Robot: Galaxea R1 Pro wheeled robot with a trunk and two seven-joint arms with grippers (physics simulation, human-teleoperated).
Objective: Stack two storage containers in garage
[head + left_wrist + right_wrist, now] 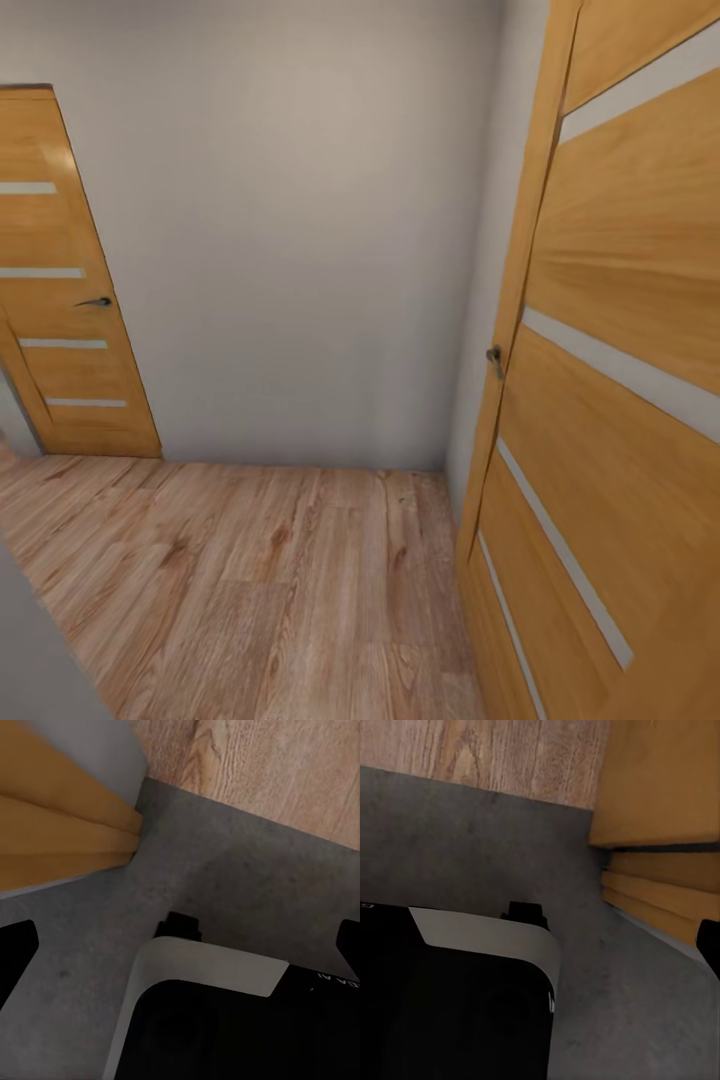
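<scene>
floor [247, 881], dark grey and matte, seen under both wrist cameras, meeting light wood planks [487, 754] along a straight threshold line. in the left wrist view, left pincer [180, 945] spread wide open, one black fingertip [13, 956] at each side edge of the frame, nothing between them; below it the robot's base [202, 967], white rim over black body, resting on the grey floor. beside the base, orange wooden door edge [60, 825] and a strip of white wall. in the right wrist view, right pincer with just one black fingertip [709, 945] showing at the frame edge, so cannot tell whether open or closed; same white-rimmed black base [480, 937] on the grey floor, orange door frame [660, 810] close by.

from the head camera, near to far: wood plank flooring [250, 580] from 6 o'clock onward, a grey wall corner at 7 o'clock, a large orange door [620, 350] with pale horizontal stripes and a small dark handle [494, 360] swung open at 3 o'clock, a plain white wall [300, 230] at 12 o'clock, a second striped orange door [60, 290], closed, with a lever handle [97, 301], at 9 to 10 o'clock.
</scene>
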